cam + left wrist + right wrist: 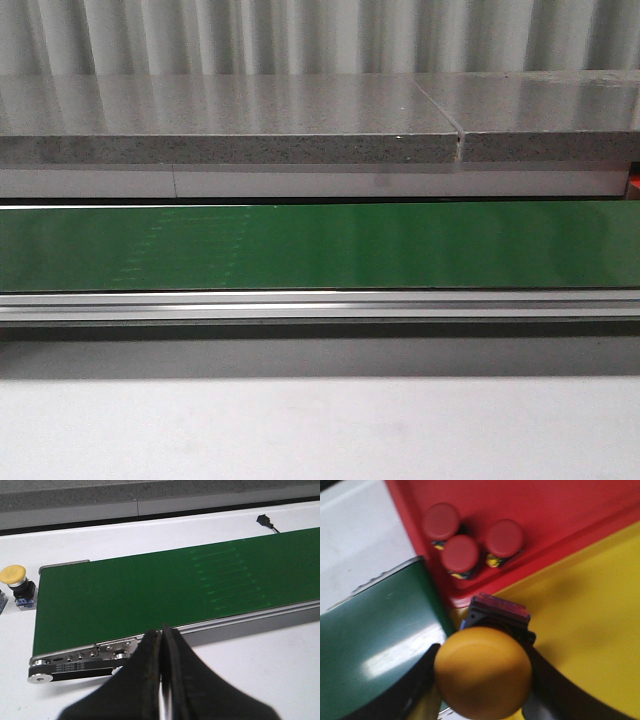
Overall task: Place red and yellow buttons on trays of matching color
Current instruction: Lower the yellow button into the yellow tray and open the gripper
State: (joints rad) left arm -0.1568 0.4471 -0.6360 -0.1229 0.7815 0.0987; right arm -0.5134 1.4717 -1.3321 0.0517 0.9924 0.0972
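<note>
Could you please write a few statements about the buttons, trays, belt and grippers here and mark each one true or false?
1. The right gripper holds a yellow button. True.
2. Three red buttons sit on the yellow tray. False: they sit on the red tray.
3. In the front view, the green conveyor belt carries a button. False: the stretch in view is bare.
4. The left gripper is shut with nothing in it. True.
5. Another yellow button stands on the white table beside the belt's end. True.
</note>
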